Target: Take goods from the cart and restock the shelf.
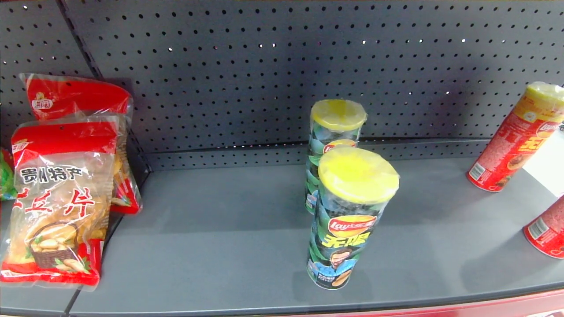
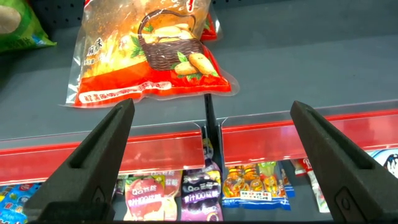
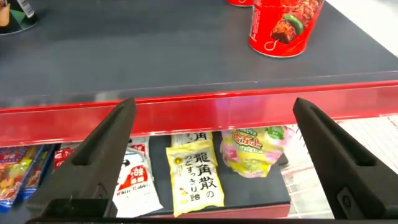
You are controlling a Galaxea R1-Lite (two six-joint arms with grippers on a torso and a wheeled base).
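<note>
Apparently beyond left jaws: snack bag [image 2: 149, 56]

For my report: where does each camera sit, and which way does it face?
Head: on the head, looking down at the shelf, green cans, snack bag.
Left wrist: behind the open left gripper, facing the shelf edge and snack bag.
Right wrist: behind the open right gripper, facing a red can.
Shared: head and left wrist show the snack bag.
</note>
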